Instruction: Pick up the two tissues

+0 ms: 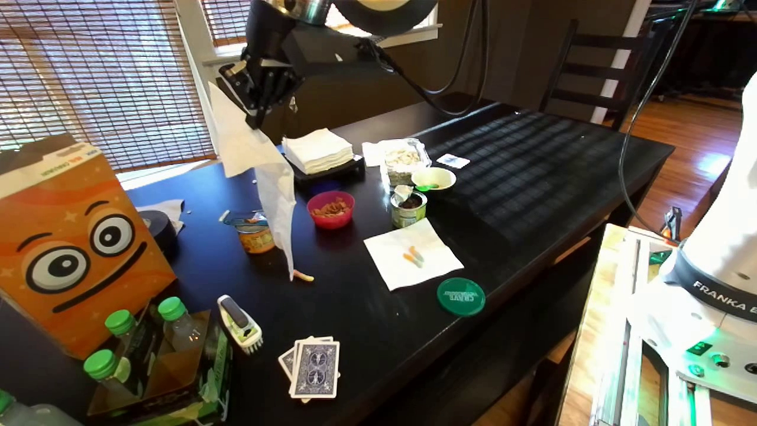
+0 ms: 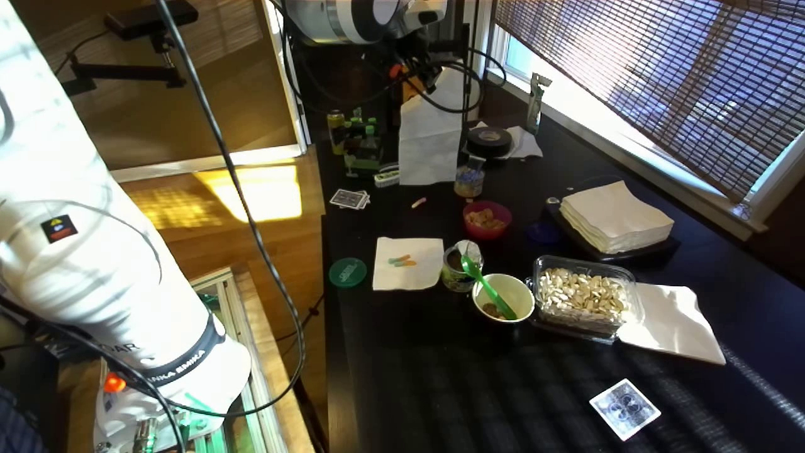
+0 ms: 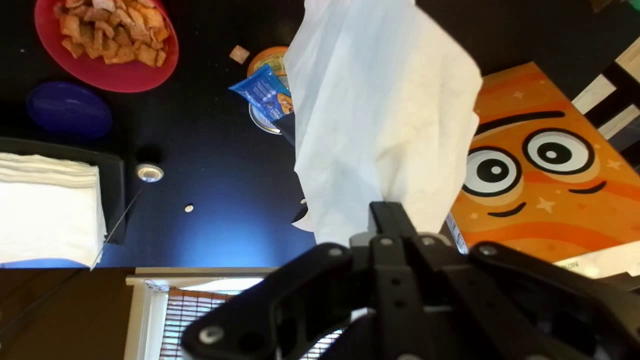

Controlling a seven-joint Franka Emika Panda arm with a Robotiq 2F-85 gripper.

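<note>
Tissue (image 1: pixel 260 155) in tight jaws over table (image 1: pixel 502 219)

Black table (image 2: pixel 402 377): green lid (image 1: pixel 461 297), card pile (image 1: pixel 316 370) near robot-side edge; white tissue (image 1: pixel 393 260) flat beside lid; black tray (image 3: pixel 115 200) near window-side edge.

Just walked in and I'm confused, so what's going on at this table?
A robot arm is holding up thin white tissue, pinched in its shut gripper, with the rest hanging down in creases. I can't tell whether that is one tissue or two. Another white napkin lies on the table, small coloured pieces on top of it.
</note>
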